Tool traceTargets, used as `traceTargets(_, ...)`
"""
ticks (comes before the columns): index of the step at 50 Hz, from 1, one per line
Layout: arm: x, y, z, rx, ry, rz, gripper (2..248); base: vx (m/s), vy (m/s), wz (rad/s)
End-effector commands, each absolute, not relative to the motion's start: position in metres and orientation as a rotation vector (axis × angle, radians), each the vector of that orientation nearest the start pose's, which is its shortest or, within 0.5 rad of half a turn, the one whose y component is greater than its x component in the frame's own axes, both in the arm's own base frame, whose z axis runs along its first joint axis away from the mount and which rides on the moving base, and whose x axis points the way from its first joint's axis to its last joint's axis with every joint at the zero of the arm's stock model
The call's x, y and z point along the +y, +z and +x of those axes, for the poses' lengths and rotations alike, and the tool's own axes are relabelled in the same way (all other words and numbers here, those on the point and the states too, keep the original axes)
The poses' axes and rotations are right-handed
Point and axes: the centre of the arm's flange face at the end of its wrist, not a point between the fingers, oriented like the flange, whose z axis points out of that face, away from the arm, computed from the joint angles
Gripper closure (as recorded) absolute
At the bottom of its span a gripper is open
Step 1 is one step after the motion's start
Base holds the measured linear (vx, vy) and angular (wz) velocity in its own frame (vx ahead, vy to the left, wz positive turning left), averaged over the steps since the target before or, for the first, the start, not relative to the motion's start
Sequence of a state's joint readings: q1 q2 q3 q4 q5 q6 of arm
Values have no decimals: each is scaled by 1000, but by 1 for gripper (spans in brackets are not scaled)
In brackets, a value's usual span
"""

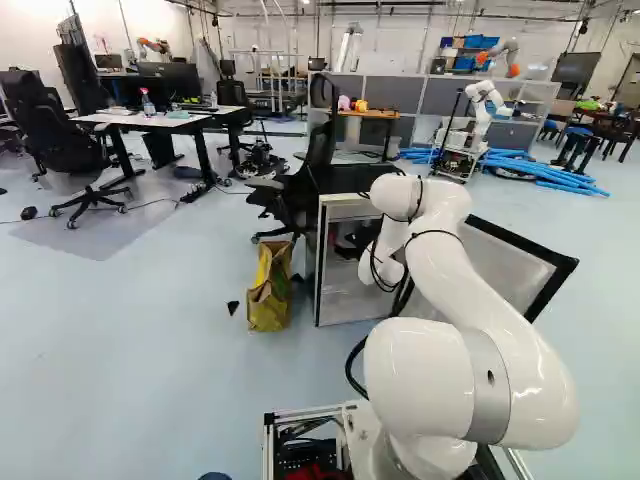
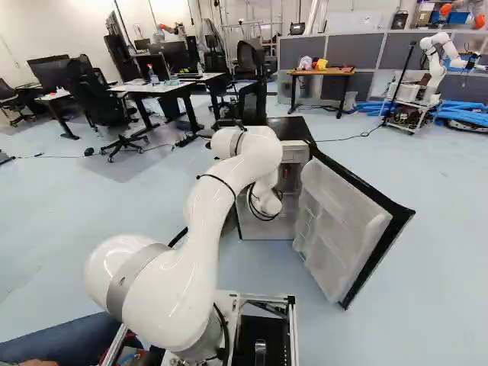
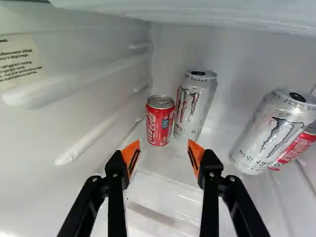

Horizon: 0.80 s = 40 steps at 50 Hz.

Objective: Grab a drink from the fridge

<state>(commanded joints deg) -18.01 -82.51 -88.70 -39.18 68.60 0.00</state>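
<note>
My white arm (image 2: pixel 202 221) rises from the joint at the foot of both base views and bends into the fridge (image 2: pixel 293 128), just right of the middle of the left base view. The fridge door (image 2: pixel 343 221) hangs open at the right of the right base view.

In the wrist view, my gripper (image 3: pixel 164 148) has its jaws wide apart, with nothing between the orange pads (image 3: pixel 131 154). The drinks are ahead of me inside the fridge. The small red can (image 3: pixel 160 120) stands upright in front of the gap between my fingers, clear of both. A tall silver can (image 3: pixel 195 106) is right beside and slightly behind it. Past the finger farther from the labelled wall (image 3: pixel 74 94) I have another silver can (image 3: pixel 271 131), partly covering a second red can (image 3: pixel 302 144).

A yellow bag (image 1: pixel 270 290) sits on the floor beside the fridge, left of centre in the left base view. Far back, I see another robot (image 1: pixel 485 105) at that view's upper right.
</note>
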Motion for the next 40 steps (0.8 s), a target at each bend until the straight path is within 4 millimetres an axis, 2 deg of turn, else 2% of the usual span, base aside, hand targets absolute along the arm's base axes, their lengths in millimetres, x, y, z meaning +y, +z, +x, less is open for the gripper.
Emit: traceTargets(40,-138,-28,668,-559,-1835,-2285,97,0,0,0)
